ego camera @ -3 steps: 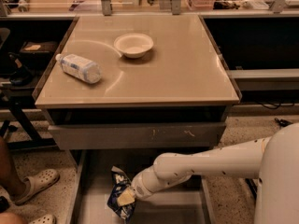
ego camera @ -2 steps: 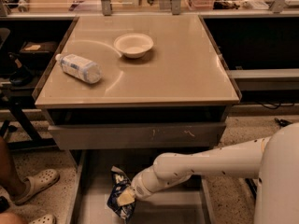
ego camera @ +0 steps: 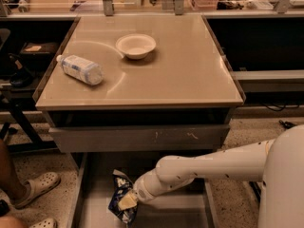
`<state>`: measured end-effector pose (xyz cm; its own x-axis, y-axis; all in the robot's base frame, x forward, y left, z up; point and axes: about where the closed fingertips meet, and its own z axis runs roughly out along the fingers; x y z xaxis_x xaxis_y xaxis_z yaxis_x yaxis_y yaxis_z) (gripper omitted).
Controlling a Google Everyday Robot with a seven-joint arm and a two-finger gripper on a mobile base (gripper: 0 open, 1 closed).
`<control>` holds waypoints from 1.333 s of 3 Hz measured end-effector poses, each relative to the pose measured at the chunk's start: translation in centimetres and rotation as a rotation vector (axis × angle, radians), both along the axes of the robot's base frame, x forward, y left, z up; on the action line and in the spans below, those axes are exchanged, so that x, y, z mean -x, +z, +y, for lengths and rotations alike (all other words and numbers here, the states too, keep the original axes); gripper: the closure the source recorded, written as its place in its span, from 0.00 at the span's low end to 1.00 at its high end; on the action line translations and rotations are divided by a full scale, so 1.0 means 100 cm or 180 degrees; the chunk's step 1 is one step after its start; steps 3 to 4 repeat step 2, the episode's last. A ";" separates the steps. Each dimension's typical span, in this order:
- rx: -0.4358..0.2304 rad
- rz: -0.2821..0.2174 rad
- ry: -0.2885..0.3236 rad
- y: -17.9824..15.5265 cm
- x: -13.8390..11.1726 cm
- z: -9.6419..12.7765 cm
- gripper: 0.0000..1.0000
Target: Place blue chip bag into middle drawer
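The middle drawer (ego camera: 180, 215) stands pulled out at the bottom of the view, below the counter. Its grey floor shows bare to the right of the arm and toward the front edge. The low left wall runs close beside the bag, and the right wall lies just beyond the arm.

The gripper (ego camera: 128, 201) sits over the left part of the drawer, low between the side walls. One pale finger lies across the blue chip bag (ego camera: 119, 204), and the gripper is opening at the bag. The bag stands roughly upright inside the drawer outline, near the left wall, with its lower end close to the drawer floor; contact with the floor cannot be determined. The white arm (ego camera: 213, 164) reaches in from the right, crossing over the right wall of the drawer.

A sandalled foot (ego camera: 36, 188) rests on the speckled ground to the left, outside the drawer and apart from it.

Above the drawer, a grey front panel (ego camera: 142, 137) with white scuff marks spans the cabinet, set back under the front edge of the counter (ego camera: 190, 70). A clear bottle (ego camera: 80, 69) lies on its side near the left edge of the counter. A white bowl (ego camera: 136, 46) sits farther back, near the middle. The right half of the counter surface shows nothing on it.
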<state>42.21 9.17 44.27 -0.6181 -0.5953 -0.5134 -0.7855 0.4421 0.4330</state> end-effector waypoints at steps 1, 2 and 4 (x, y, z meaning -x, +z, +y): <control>0.0000 0.0001 0.0001 0.000 0.000 0.000 0.00; 0.0000 0.0001 0.0001 0.000 0.000 0.000 0.00; 0.0000 0.0001 0.0001 0.000 0.000 0.000 0.00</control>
